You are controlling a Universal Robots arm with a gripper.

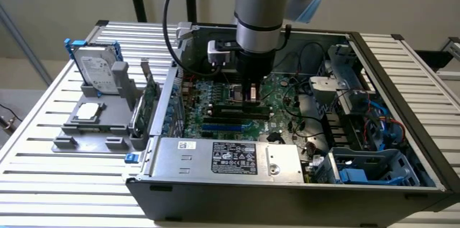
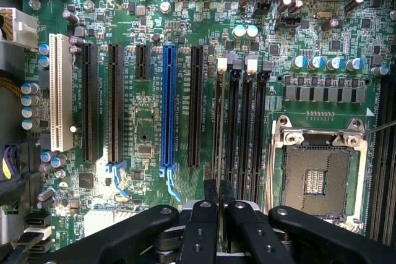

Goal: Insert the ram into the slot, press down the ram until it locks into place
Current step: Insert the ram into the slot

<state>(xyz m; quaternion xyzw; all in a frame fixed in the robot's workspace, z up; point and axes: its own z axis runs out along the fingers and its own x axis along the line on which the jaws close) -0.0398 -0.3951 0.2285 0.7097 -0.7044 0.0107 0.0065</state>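
Inside an open computer case (image 1: pixel 287 195) on a slatted metal table (image 1: pixel 64 185), we see the robot arm (image 1: pixel 266 1) reaching straight down over the green motherboard (image 1: pixel 215 90), its gripper (image 1: pixel 251 97) low above the bank of black memory sockets. From the wrist view we look along the gripper (image 2: pixel 219 190) and find its two black fingers (image 2: pixel 209 205) drawn in to a narrow gap. The ram (image 2: pixel 221 122) shows edge-on as a thin line running into that gap, so we read the fingers as pinching its upper edge. The ram stands in the slot (image 2: pixel 225 140), the one of four parallel memory sockets that lies nearest the long black expansion connector (image 2: pixel 195 106), with the slot's white end clip (image 2: pixel 223 63) at the far end. We cannot tell whether the ram is fully seated or the clips are closed. The blue slot (image 2: pixel 167 109) lies just beyond that connector, and the bare processor socket (image 2: pixel 315 177) sits on the other side of the memory bank. In the exterior view, the power supply (image 1: pixel 223 158) fills the near part of the case. At that view's left a grey fixture (image 1: pixel 86 125) carries a hard drive (image 1: pixel 97 69) and an upright green card (image 1: pixel 148 106).
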